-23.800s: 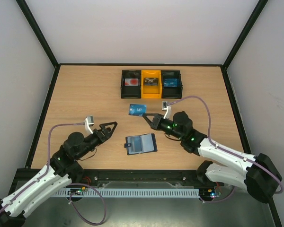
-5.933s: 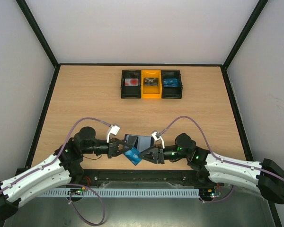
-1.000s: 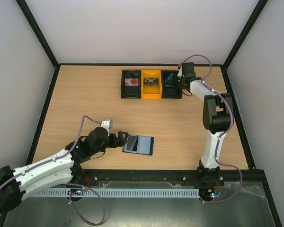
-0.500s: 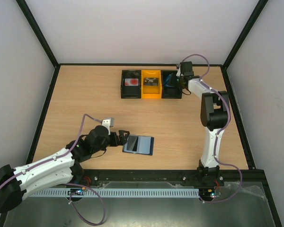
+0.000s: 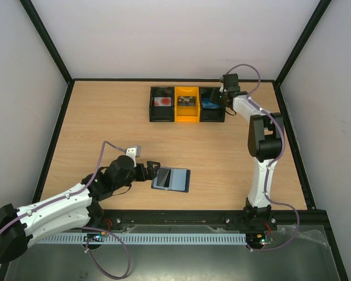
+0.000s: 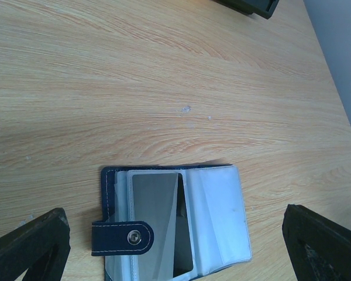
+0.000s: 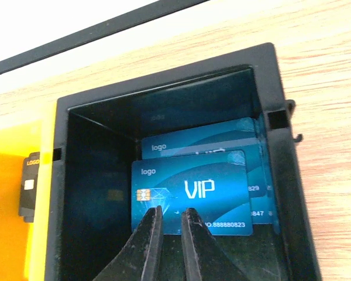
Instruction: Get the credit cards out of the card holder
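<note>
Right tool (image 7: pixel 169 212) is reaching into the right-hand black bin (image 7: pixel 281 117) at the far edge of the surface. Its fingertips are sitting almost together with a sliver of gap, low against the blue VIP card (image 7: pixel 190 190). The card is showing face-on and appears to be lying on the other blue cards (image 7: pixel 222 132) rather than between the pads, but the wrist view is not settling whether anything is pinched. A dark card (image 7: pixel 28 187) is standing in the neighbouring yellow bin (image 7: pixel 11 193). The card holder (image 6: pixel 213 219) is lying open on the surface near the arm bases, snap tab (image 6: pixel 123 237) toward the left tool (image 5: pixel 152 170), which is hovering at that end with fingers spread wide and touching nothing. One clear sleeve is looking grey. Whether a card is inside it cannot be told. Likely risks: the right tool, if lifted while the VIP card is clinging to a pad, may be dragging it back out, or a fingertip may be catching the bin wall and shifting the row of bins. The left tool, if closing here, may be pushing the light holder along the surface or folding it shut, since nothing is pinning it down.
</note>
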